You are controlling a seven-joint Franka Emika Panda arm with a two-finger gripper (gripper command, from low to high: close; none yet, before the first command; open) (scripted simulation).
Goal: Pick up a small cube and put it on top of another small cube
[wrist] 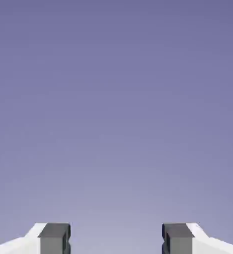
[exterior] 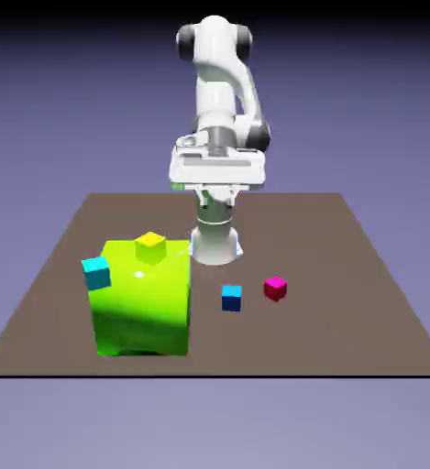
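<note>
One lime-green block (exterior: 143, 298), four small cubes

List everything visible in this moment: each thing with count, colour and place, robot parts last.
table: one, brown, under everything.
lime-green block: one, large, at the exterior view's left.
yellow cube: one, small, on top of the lime-green block.
cyan cube: one, small, at the block's upper left edge; whether it touches is unclear.
blue cube: one, small, on the table right of the block.
magenta cube: one, small, just right of the blue cube, apart from it.
arm: one, white, near the table's middle.
claw: one, grey fingertips, open, holding nothing, facing only backdrop.
</note>
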